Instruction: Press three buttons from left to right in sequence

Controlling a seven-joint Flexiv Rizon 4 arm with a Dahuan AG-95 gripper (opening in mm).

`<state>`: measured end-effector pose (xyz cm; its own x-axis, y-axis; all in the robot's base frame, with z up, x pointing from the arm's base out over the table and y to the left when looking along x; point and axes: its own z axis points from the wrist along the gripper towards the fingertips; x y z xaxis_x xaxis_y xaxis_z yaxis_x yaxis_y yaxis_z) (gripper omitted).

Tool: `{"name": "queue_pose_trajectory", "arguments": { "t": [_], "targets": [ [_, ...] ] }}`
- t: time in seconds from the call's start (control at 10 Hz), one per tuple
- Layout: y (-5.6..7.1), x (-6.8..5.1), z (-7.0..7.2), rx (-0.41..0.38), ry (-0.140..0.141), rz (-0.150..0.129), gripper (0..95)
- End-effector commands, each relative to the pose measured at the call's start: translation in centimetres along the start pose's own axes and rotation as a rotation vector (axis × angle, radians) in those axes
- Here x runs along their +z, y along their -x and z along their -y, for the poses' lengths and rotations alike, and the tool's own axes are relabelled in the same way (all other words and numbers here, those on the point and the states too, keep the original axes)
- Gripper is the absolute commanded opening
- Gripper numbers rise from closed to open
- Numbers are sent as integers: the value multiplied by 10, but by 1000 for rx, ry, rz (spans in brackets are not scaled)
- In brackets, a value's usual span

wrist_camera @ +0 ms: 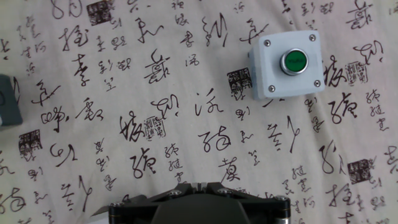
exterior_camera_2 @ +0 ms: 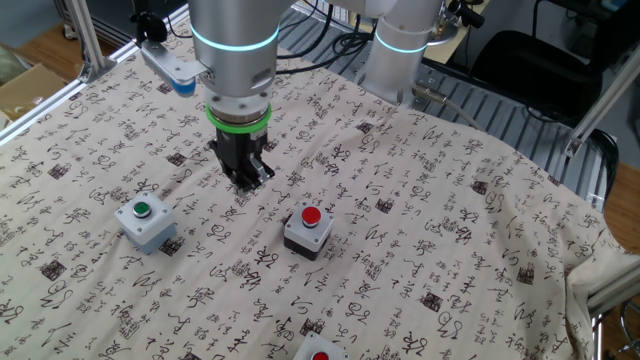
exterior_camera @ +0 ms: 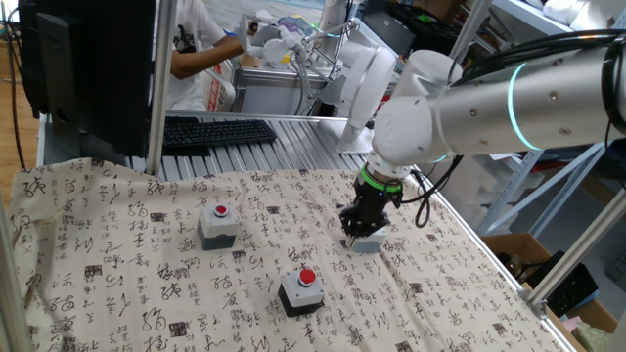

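The grey box with a small red button (exterior_camera: 218, 223) stands at the left; only its top shows in the other fixed view (exterior_camera_2: 320, 352). The black-and-white box with a red dome button (exterior_camera: 303, 288) (exterior_camera_2: 308, 228) is in the middle. The light grey box with a green button (exterior_camera_2: 145, 220) (wrist_camera: 287, 64) is at the right, and my hand mostly hides it in one fixed view (exterior_camera: 372, 244). My gripper (exterior_camera_2: 247, 182) (exterior_camera: 354, 235) (wrist_camera: 198, 185) hangs low over the cloth beside the green-button box, not over it. Its fingertips are together and hold nothing.
A cloth printed with calligraphy (exterior_camera: 127, 264) covers the table. A keyboard (exterior_camera: 215, 130) lies behind it, and a person (exterior_camera: 201, 49) stands at the back. A grey box edge (wrist_camera: 6, 102) shows at the left of the hand view.
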<state>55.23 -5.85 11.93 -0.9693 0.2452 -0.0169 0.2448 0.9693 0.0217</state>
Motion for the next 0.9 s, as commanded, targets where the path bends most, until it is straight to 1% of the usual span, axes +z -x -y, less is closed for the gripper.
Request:
{"name": "queue_pose_trajectory", "arguments": {
  "t": [0.1,0.2,0.3,0.5,0.6,0.9],
  "targets": [
    [-1,0,-2,-5,3,-6,0],
    [-2,-2,-4,-6,-6,-5,0],
    [-3,-2,-6,-6,-4,-7,0],
    [-5,-1,-13,3,-8,-13,0],
    [-8,-1,-18,12,-4,-15,0],
    [-20,-3,-34,47,-10,-21,0]
  ]
}}
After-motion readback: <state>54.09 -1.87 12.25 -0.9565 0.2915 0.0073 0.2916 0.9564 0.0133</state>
